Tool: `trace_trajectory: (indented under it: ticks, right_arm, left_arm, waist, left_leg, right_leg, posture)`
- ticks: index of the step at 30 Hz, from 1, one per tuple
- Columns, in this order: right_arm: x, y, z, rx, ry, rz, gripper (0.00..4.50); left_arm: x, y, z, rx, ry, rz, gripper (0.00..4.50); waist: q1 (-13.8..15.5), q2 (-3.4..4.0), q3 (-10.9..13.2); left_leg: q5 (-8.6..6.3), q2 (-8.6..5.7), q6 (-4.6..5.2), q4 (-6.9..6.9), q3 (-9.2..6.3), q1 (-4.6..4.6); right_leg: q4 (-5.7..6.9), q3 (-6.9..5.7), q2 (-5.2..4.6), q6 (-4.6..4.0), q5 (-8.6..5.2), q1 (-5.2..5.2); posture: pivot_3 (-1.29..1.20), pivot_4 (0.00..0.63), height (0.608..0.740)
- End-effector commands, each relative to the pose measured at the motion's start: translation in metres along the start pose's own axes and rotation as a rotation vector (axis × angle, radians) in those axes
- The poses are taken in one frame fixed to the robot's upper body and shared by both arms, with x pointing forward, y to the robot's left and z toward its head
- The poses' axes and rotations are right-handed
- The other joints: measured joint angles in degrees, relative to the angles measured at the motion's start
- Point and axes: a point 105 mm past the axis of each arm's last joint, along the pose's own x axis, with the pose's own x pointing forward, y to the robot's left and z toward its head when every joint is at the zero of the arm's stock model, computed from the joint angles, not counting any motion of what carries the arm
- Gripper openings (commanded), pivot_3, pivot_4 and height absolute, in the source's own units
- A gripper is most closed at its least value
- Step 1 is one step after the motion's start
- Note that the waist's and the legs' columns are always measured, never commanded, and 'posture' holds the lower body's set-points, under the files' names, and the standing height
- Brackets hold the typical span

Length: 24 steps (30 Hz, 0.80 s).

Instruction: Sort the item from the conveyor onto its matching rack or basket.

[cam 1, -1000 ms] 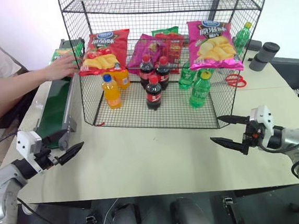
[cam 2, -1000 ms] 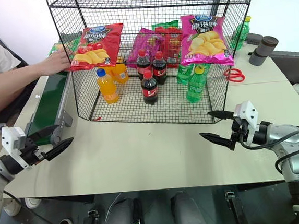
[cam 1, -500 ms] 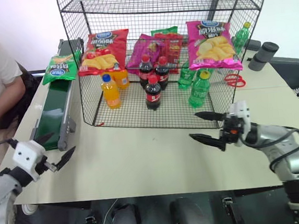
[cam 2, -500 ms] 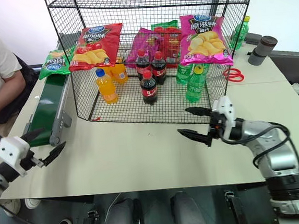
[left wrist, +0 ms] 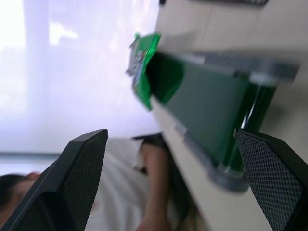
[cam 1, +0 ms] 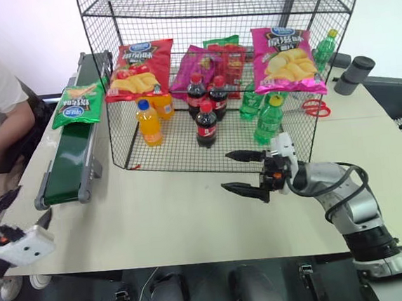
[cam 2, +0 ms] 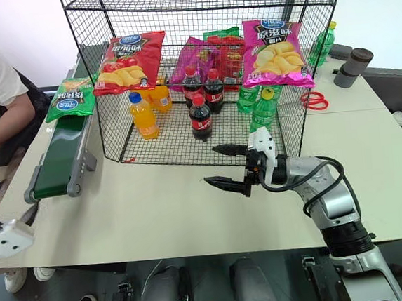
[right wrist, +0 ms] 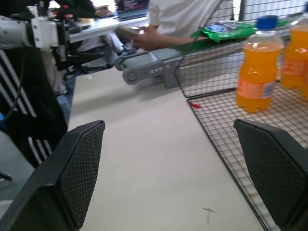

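Crisps first: the green crisp bag [cam 1: 76, 106] lies flat on the far half of the conveyor [cam 1: 68, 162], which runs along the table's [cam 1: 193, 221] left edge beside the wire rack [cam 1: 208, 65]. From the head views you see the right gripper [cam 1: 239, 171] over the table's middle, just in front of the rack's front edge, fingers spread wide with nothing between them. The left gripper [cam 2: 10, 223] hangs off the table's near left corner, its fingers released too. Your left wrist view adds the bag edge-on at the belt's end and a person's arm [left wrist: 154, 192] beyond. The right wrist view shows an orange bottle [right wrist: 257, 62] inside the rack.
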Motion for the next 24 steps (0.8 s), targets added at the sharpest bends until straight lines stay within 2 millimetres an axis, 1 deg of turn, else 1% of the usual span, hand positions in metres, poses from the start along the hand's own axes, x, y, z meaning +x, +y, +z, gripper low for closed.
trace_trajectory:
  ticks: [1, 6, 10, 12, 18, 22, 24]
  right_arm:
    - [0.010, 0.006, 0.006, -0.046, -0.008, 0.059, 4.48]
    - [0.017, 0.006, 0.006, -0.046, -0.016, 0.067, 4.48]
    - [0.020, 0.009, 0.005, -0.049, -0.018, 0.074, 4.48]
    - [0.021, 0.010, 0.005, -0.051, -0.019, 0.072, 4.48]
    - [0.016, 0.007, 0.002, -0.045, -0.010, 0.037, 4.48]
    - [0.014, 0.012, -0.002, -0.041, 0.001, 0.048, 4.48]
    - [0.016, 0.016, -0.002, -0.034, -0.006, 0.055, 4.48]
  left_arm:
    - [-0.007, -0.003, -0.012, 0.076, 0.050, 0.043, 4.47]
    - [-0.005, -0.015, -0.010, 0.057, 0.051, 0.052, 4.47]
    - [0.005, -0.030, -0.004, 0.029, 0.023, 0.017, 4.47]
    - [0.009, -0.028, -0.001, 0.046, 0.007, 0.026, 4.47]
    - [0.015, -0.026, -0.001, 0.064, 0.000, 0.040, 4.47]
    - [0.017, -0.026, 0.002, 0.065, -0.010, 0.045, 4.47]
    - [0.018, -0.025, 0.003, 0.057, -0.012, 0.052, 4.47]
  waist:
    - [-0.04, -0.01, -0.01]
    - [0.07, -0.04, -0.02]
    - [-0.08, -0.04, -0.03]
    - [-0.38, -0.05, -0.04]
    - [-1.58, -0.04, -0.03]
    - [-2.11, -0.04, -0.03]
    - [-2.36, -0.04, -0.03]
  left_leg:
    - [0.00, 0.00, 0.00, 0.00, 0.00, 0.00]
    - [-0.01, -0.01, -0.02, 0.00, 0.01, -0.02]
    - [-0.02, -0.01, -0.04, -0.06, 0.01, -0.02]
    - [-0.02, 0.00, -0.04, -0.08, 0.01, -0.04]
    - [-0.02, -0.01, -0.04, -0.16, 0.02, -0.06]
    - [-0.02, -0.01, -0.04, -0.20, 0.03, -0.06]
    - [-0.02, -0.01, -0.04, -0.21, 0.03, -0.06]
  right_leg:
    - [0.00, -0.02, -0.01, 0.00, 0.00, -0.01]
    - [0.00, -0.18, -0.20, -0.05, -0.02, 0.00]
    - [0.00, -0.25, -0.27, -0.17, -0.08, -0.01]
    - [0.00, -0.37, -0.33, -0.18, -0.08, -0.04]
    - [0.00, -0.58, -0.47, -0.19, -0.09, -0.09]
    - [0.00, -0.66, -0.51, -0.19, -0.09, -0.10]
    - [0.00, -0.83, -0.58, -0.19, -0.09, -0.10]
  posture:
    - [0.00, 0.150, 0.740]
    - [0.00, 0.150, 0.740]
    - [0.00, 0.150, 0.740]
    - [0.00, 0.150, 0.740]
    - [0.00, 0.150, 0.740]
    - [0.00, 0.150, 0.740]
    - [0.00, 0.150, 0.740]
